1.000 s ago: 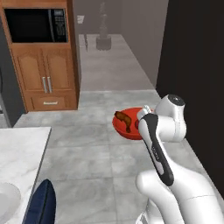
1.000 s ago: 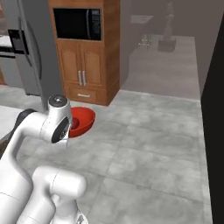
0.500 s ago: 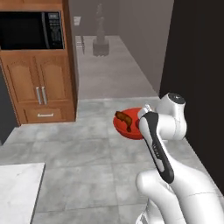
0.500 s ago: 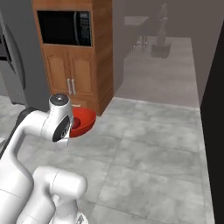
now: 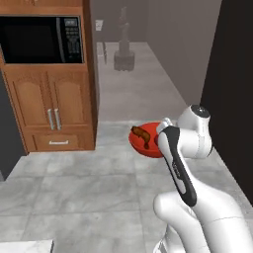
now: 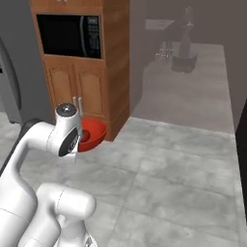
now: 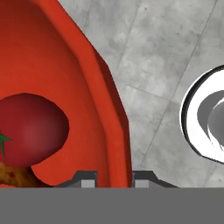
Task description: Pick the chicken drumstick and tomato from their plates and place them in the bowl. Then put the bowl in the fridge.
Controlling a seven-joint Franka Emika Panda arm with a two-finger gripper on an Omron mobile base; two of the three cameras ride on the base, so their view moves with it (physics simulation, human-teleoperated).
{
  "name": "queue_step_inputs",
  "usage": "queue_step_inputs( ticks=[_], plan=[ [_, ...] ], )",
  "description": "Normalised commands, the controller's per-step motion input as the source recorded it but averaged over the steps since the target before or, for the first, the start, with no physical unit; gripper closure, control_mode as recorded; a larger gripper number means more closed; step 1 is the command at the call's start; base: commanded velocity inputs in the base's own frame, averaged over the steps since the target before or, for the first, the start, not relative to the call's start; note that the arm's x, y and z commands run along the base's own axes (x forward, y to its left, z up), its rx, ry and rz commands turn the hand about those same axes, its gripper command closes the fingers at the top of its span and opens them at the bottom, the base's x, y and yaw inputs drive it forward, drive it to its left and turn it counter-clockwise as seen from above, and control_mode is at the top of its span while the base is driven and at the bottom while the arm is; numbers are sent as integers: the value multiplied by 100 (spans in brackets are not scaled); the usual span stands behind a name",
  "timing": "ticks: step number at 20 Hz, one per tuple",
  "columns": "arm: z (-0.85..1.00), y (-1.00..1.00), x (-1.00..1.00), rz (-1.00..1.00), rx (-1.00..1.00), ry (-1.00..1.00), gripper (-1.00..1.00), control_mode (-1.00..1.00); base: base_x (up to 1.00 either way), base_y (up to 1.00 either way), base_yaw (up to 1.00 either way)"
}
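Observation:
The glossy red bowl (image 5: 146, 143) hangs above the grey floor in front of my arm, and its side shows past my elbow (image 6: 91, 135). My gripper (image 7: 113, 177) is shut on the bowl's rim, one fingertip inside the wall and one outside. In the bowl (image 7: 65, 74) lies the dark-red tomato (image 7: 31, 130) with its green stem, touching the brown chicken drumstick (image 7: 11, 175). The drumstick (image 5: 140, 134) rests at the bowl's left side. The grey fridge (image 6: 13, 72) stands at the far left. The plates are out of view.
A wooden cabinet with a built-in black microwave (image 5: 42, 39) stands ahead to the left (image 6: 72, 36). A glossy grey wall mirroring the floor stands behind it. A dark wall (image 5: 234, 94) closes the right side.
The whole picture has shifted as the base drove: the cabinet and microwave slid right and grew nearer. The bowl stays in the shut gripper, in the same place relative to the arm.

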Motion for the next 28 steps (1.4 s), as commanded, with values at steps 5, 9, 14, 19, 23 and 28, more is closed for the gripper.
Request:
queue_step_inputs(
  ticks=[5, 9, 14, 19, 23, 28],
  plan=[
    [0, 0, 0, 0, 0, 0, 100, 100, 72, 14, 39],
    [0, 0, 0, 0, 0, 0, 100, 100, 65, 12, 47],
    [0, 0, 0, 0, 0, 0, 100, 100, 55, 8, 56],
    [0, 0, 0, 0, 0, 0, 100, 100, 55, 6, 58],
    [0, 0, 0, 0, 0, 0, 100, 100, 62, 6, 52],
    [0, 0, 0, 0, 0, 0, 100, 100, 77, 0, 42]
  ],
)
